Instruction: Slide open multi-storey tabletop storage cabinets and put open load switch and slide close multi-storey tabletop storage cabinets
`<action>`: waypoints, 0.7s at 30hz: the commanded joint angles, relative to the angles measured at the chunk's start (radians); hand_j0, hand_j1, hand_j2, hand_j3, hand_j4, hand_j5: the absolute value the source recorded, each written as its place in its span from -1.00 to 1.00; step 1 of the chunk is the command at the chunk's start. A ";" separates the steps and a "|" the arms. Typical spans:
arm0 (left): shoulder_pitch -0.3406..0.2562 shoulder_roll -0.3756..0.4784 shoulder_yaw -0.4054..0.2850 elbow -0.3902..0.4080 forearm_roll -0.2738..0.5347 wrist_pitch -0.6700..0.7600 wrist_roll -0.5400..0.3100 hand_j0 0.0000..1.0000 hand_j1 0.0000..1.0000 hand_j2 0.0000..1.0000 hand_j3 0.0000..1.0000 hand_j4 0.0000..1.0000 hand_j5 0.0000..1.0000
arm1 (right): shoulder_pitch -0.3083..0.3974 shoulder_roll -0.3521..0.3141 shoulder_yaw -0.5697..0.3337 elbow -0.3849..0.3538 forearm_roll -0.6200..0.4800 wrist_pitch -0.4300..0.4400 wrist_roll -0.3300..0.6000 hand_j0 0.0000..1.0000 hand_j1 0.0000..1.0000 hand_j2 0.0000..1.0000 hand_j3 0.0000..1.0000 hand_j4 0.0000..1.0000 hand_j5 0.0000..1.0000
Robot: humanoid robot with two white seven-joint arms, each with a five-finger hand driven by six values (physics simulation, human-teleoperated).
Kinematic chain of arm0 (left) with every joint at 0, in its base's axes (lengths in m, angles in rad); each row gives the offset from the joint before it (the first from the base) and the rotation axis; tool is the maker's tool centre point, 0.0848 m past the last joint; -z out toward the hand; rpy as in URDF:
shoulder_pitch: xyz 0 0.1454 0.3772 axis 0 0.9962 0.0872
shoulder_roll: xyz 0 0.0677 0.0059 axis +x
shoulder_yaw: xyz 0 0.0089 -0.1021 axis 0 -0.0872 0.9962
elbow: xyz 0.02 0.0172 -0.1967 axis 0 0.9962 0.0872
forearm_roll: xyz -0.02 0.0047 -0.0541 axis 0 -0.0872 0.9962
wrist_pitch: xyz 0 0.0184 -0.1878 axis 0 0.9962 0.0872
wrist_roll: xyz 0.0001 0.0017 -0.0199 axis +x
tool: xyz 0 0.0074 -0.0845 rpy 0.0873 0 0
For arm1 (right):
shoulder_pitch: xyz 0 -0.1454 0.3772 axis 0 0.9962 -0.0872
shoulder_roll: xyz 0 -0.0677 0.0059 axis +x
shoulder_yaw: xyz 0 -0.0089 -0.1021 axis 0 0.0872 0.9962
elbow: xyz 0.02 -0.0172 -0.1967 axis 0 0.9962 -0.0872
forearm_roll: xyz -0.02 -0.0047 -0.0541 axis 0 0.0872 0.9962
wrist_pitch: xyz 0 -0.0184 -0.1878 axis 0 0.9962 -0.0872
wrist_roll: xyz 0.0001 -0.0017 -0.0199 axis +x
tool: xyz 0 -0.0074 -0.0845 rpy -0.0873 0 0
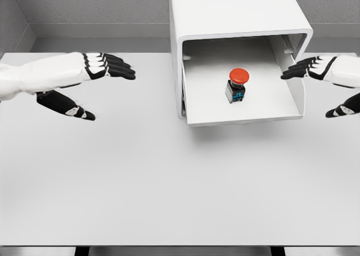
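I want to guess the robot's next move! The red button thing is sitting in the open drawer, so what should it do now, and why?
Probably push the drawer shut with the right hand: the switch already sits inside, both hands are open and empty, and the right one is beside the drawer.

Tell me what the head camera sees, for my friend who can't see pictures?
A red-topped switch sits in the open drawer of a white cabinet on a table. The left hand and right hand hover open on either side.
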State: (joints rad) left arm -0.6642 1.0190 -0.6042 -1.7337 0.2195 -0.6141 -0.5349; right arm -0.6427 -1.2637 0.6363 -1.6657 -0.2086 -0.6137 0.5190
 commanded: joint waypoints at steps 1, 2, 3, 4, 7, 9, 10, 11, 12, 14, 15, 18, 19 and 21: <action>0.000 0.039 0.001 -0.010 0.015 0.003 0.001 1.00 1.00 1.00 1.00 1.00 1.00 | 0.003 0.018 -0.001 0.000 -0.038 0.003 -0.004 1.00 1.00 1.00 1.00 1.00 1.00; 0.000 0.039 0.000 -0.010 0.015 0.003 0.000 1.00 1.00 1.00 1.00 1.00 1.00 | 0.012 0.020 -0.003 0.000 -0.055 0.003 -0.005 1.00 1.00 1.00 1.00 1.00 1.00; 0.000 0.039 -0.005 -0.012 0.015 0.003 0.000 1.00 1.00 1.00 1.00 1.00 1.00 | 0.021 0.026 -0.003 0.000 -0.064 0.003 -0.005 1.00 1.00 1.00 1.00 1.00 1.00; 0.002 0.038 -0.006 -0.012 0.015 0.003 0.000 1.00 1.00 1.00 1.00 1.00 1.00 | 0.029 0.030 -0.003 0.000 -0.064 0.003 -0.020 1.00 1.00 1.00 1.00 1.00 1.00; 0.020 0.039 0.003 -0.010 0.015 0.003 0.000 1.00 1.00 1.00 1.00 1.00 1.00 | 0.043 0.037 -0.003 0.000 -0.066 0.003 -0.034 1.00 1.00 1.00 1.00 1.00 1.00; 0.018 0.039 0.004 -0.010 0.015 0.003 0.000 1.00 1.00 1.00 1.00 1.00 1.00 | 0.055 0.044 -0.003 0.000 -0.066 0.003 -0.047 1.00 1.00 1.00 1.00 1.00 1.00; 0.020 0.039 0.003 -0.010 0.015 0.003 0.000 1.00 1.00 1.00 1.00 1.00 1.00 | 0.057 0.055 -0.003 0.000 -0.066 0.003 -0.048 1.00 1.00 1.00 1.00 1.00 1.00; 0.020 0.039 0.003 -0.010 0.015 0.003 0.000 1.00 1.00 1.00 1.00 1.00 1.00 | 0.057 0.061 -0.003 0.000 -0.067 0.003 -0.050 1.00 1.00 1.00 1.00 1.00 1.00; 0.020 0.038 0.004 -0.010 0.015 0.003 0.000 1.00 1.00 1.00 1.00 1.00 1.00 | 0.058 0.073 -0.003 0.000 -0.067 0.003 -0.050 1.00 1.00 1.00 1.00 1.00 1.00; 0.020 0.038 0.004 -0.012 0.017 0.003 0.000 1.00 1.00 1.00 1.00 1.00 1.00 | 0.072 0.089 -0.004 0.000 -0.067 0.003 -0.056 1.00 1.00 1.00 1.00 1.00 1.00; 0.020 0.038 0.004 -0.012 0.017 0.003 0.000 1.00 1.00 1.00 1.00 1.00 1.00 | 0.077 0.095 -0.004 0.000 -0.067 0.003 -0.056 1.00 1.00 1.00 1.00 1.00 1.00; 0.020 0.038 0.003 -0.012 0.017 0.003 0.000 1.00 1.00 1.00 1.00 1.00 1.00 | 0.080 0.106 -0.004 0.000 -0.067 0.003 -0.057 1.00 1.00 1.00 1.00 1.00 1.00; 0.020 0.038 0.003 -0.012 0.017 0.003 0.000 1.00 1.00 1.00 1.00 1.00 1.00 | 0.080 0.107 -0.003 0.001 -0.067 0.003 -0.057 1.00 1.00 1.00 1.00 1.00 1.00; 0.020 0.038 0.001 -0.012 0.017 0.003 0.000 1.00 1.00 1.00 1.00 1.00 1.00 | 0.084 0.121 -0.004 0.004 -0.066 0.003 -0.056 1.00 1.00 1.00 1.00 1.00 1.00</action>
State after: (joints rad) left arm -0.6443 1.0559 -0.6025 -1.7450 0.2283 -0.6136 -0.5358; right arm -0.5584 -1.1530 0.6330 -1.6634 -0.2676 -0.6133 0.4637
